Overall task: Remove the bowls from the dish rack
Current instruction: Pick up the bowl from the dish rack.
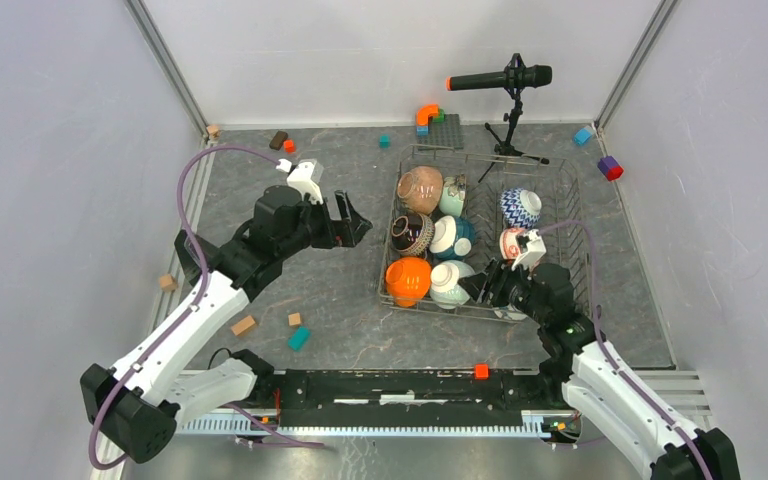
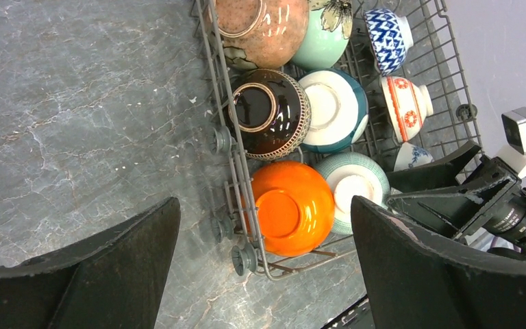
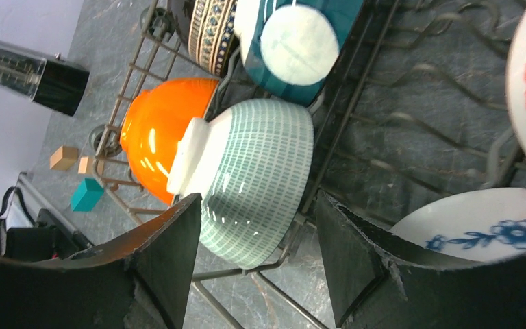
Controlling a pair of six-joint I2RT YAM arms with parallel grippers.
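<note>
Nine bowls [image 1: 420,188] counted, all in the dish rack [image 1: 560,240] on the counter [image 1: 340,300]. Right jaws: at the rack's near edge, parted, straddling the pale green gridded bowl [image 3: 260,178], which lies on its side, foot toward the orange bowl [image 3: 154,130]. One finger [image 3: 171,253] looks against its wall; cannot tell whether it is pinched. Teal bowl [image 3: 301,41] sits just beyond these jaws, a blue-flowered white bowl [image 3: 486,219] beside them. Left jaws: spread wide, empty, over bare counter beside the rack, orange bowl nearest ahead.
</note>
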